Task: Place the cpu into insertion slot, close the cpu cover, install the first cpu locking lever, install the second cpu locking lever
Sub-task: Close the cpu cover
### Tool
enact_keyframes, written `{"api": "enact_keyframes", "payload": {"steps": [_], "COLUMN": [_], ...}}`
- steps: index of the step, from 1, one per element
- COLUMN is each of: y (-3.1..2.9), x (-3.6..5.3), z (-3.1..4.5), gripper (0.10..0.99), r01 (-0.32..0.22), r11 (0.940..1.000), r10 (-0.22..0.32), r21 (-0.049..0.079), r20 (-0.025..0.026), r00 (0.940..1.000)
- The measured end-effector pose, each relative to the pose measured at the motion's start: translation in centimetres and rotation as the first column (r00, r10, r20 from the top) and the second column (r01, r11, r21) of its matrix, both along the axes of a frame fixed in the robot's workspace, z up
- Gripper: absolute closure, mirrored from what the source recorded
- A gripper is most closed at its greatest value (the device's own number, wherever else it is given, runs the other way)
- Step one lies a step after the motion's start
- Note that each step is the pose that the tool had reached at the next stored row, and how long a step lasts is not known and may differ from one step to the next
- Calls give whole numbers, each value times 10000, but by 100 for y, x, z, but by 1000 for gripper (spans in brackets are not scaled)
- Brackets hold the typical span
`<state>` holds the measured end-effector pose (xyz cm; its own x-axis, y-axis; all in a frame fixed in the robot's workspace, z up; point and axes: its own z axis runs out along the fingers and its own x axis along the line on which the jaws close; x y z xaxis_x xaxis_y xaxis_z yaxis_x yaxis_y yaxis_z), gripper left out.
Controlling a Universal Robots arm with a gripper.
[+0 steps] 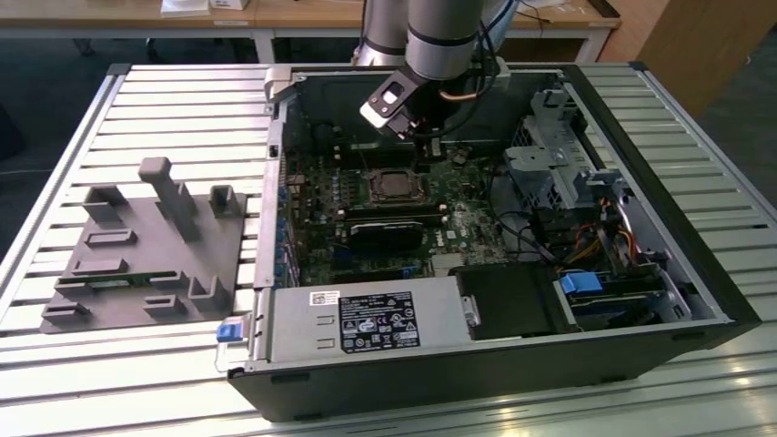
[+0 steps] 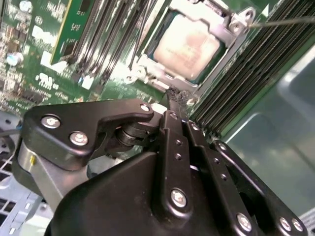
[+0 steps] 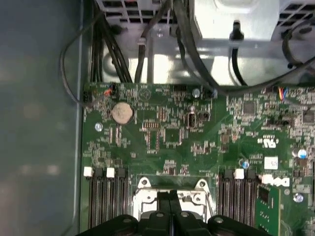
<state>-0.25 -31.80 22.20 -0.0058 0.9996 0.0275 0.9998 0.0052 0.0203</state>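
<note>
Exterior view: a slatted metal desk carries an open black computer case. The black two-fingered tool hangs inside it, near the small square silver-bronze cpu.

Second wrist view: the tool's fingers are pressed together, holding nothing. The cpu lies seated just ahead of the tip, framed by the thin silvery metal cpu cover.

First wrist view: the tip sits over the socket's edge.

The chip looks light, rigid and fragile, so it is best held by its edges.
</note>
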Motion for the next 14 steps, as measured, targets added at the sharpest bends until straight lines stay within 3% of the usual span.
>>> {"api": "enact_keyframes", "payload": {"steps": [6,14], "y": [0,0], "x": [-144,-233], "z": [-20,-21], "gripper": [973,973], "r01": [0,0], "r11": [10000,10000], "r10": [0,0], "r21": [-1,1], "r20": [-1,1], "r00": [10000,10000]}}
